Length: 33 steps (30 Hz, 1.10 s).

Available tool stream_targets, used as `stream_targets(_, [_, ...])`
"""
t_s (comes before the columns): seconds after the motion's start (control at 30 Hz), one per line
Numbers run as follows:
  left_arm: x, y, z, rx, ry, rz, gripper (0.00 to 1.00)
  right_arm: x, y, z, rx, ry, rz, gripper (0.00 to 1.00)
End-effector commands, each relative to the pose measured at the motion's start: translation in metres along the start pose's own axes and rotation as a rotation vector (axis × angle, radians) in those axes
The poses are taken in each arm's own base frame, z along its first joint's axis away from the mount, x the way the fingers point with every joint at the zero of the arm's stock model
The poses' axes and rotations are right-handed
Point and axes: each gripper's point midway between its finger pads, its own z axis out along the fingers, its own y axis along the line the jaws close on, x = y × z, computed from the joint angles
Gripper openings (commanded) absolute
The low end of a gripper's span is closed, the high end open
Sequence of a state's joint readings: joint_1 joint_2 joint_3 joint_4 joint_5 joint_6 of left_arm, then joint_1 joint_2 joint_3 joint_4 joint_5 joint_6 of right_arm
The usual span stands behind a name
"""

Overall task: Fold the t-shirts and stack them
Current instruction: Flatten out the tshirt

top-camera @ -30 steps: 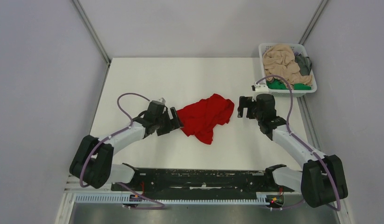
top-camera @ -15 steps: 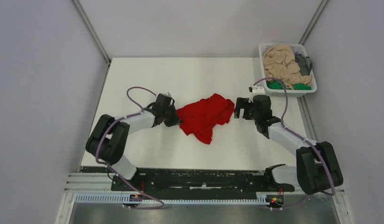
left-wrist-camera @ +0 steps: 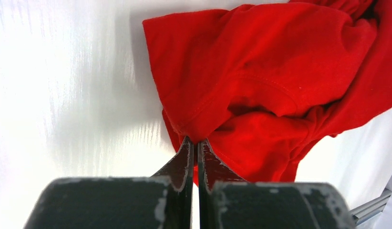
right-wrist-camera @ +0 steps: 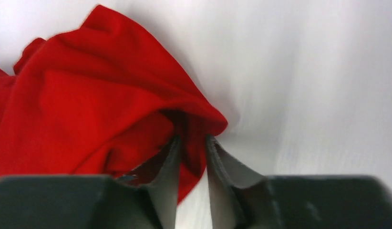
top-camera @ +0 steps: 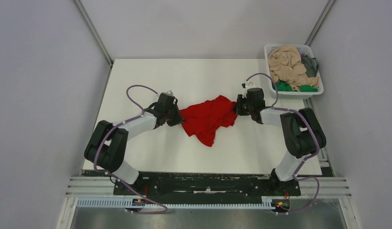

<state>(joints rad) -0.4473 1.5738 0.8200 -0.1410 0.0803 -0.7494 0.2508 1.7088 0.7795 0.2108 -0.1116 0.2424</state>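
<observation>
White tabletop point(top-camera: 184, 76), grey walls point(top-camera: 41, 71) around. Crumpled red t-shirt point(top-camera: 208, 119) mid-table. Left gripper point(top-camera: 180, 119) pinched tight on its left hem. Right gripper point(top-camera: 235, 109) narrow around right edge, grip unclear. White basket point(top-camera: 304, 94) at far right corner.

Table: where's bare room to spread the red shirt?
Bare: table strip beyond the red shirt, left of the basket; also the near strip, from the shirt to the table edge. Crowded: middle band, left claw and right claw at the shirt's ends.
</observation>
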Motion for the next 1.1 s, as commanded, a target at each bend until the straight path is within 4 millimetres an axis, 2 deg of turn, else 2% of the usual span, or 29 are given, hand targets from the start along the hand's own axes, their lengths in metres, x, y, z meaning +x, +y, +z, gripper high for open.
stream_targets(0.0, [-0.036,-0.019,-0.022,0.014,-0.121,0.053,0.02,-0.024,0.022,0.012,-0.114,-0.048,-0.014,0.12])
stream_targets(0.03, [-0.04,-0.022,-0.026,0.019,-0.133,0.057,0.02,-0.028,0.024,0.01,-0.12,-0.063,-0.02,0.0])
stream_targets(0.13, [-0.065,-0.034,-0.049,0.026,-0.227,0.065,0.02,-0.052,0.024,-0.008,-0.098,-0.145,-0.046,0.0])
stream_targets(0.27, [-0.103,-0.056,-0.102,0.079,-0.4,0.082,0.02,-0.106,0.021,-0.064,-0.017,-0.341,-0.111,0.0])
stream_targets(0.4, [-0.137,-0.075,-0.182,0.16,-0.622,0.069,0.02,-0.156,0.029,-0.137,0.014,-0.542,-0.184,0.0])
stream_targets(0.53, [-0.153,-0.091,-0.265,0.285,-0.808,0.051,0.02,-0.196,0.051,-0.217,-0.027,-0.73,-0.24,0.0])
stream_targets(0.6, [-0.155,-0.099,-0.304,0.356,-0.884,0.049,0.02,-0.209,0.065,-0.255,-0.074,-0.815,-0.275,0.0])
stream_targets(0.67, [-0.154,-0.105,-0.338,0.42,-0.936,0.052,0.02,-0.212,0.077,-0.282,-0.122,-0.87,-0.307,0.0])
stream_targets(0.73, [-0.149,-0.109,-0.362,0.47,-0.96,0.062,0.02,-0.204,0.085,-0.284,-0.169,-0.848,-0.326,0.0])
stream_targets(0.77, [-0.146,-0.109,-0.37,0.489,-0.964,0.067,0.02,-0.196,0.087,-0.278,-0.195,-0.819,-0.332,0.0])
stream_targets(0.83, [-0.14,-0.107,-0.372,0.498,-0.957,0.068,0.02,-0.173,0.093,-0.258,-0.266,-0.735,-0.31,0.0])
stream_targets(0.9, [-0.137,-0.101,-0.361,0.471,-0.934,0.059,0.02,-0.144,0.107,-0.234,-0.391,-0.636,-0.296,0.02])
stream_targets(0.97, [-0.133,-0.093,-0.338,0.424,-0.887,0.044,0.02,-0.113,0.126,-0.211,-0.504,-0.542,-0.282,0.05])
stream_targets(1.07, [-0.128,-0.076,-0.302,0.329,-0.817,0.014,0.02,-0.067,0.152,-0.17,-0.54,-0.385,-0.311,0.15])
